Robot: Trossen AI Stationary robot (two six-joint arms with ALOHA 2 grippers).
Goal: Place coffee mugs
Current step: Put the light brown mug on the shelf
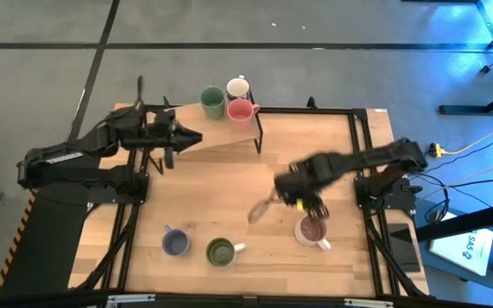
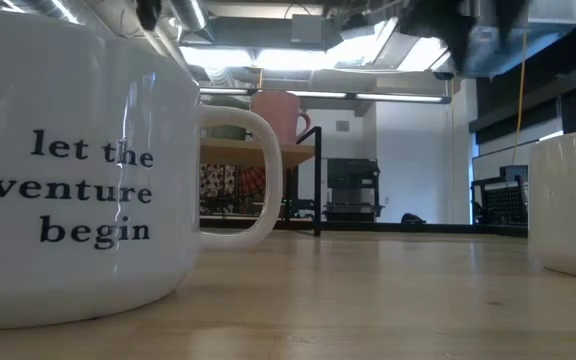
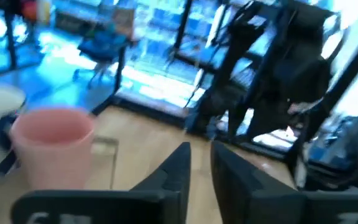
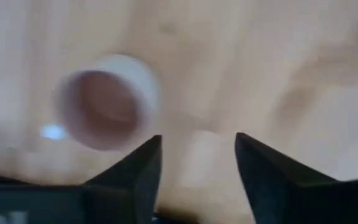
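Lighting: even overhead light on the table [image 1: 229, 214] in the high view; soft, short shadows under the arms. Blue cast on the floor at the upper right corner.
Low view: bright ceiling strip lights [image 2: 258, 60] behind, with glare; white mug [image 2: 68, 170] very near the lens, its printed text readable, its edge bowed by the lens; background fairly sharp.
Left wrist view: heavy motion blur; strong blue tint across the room; pink mug [image 3: 51, 146] smeared.
Right wrist view: blurred throughout; pale mug [image 4: 104, 109] soft-edged, one small bright glint beside it; wood grain washed out.
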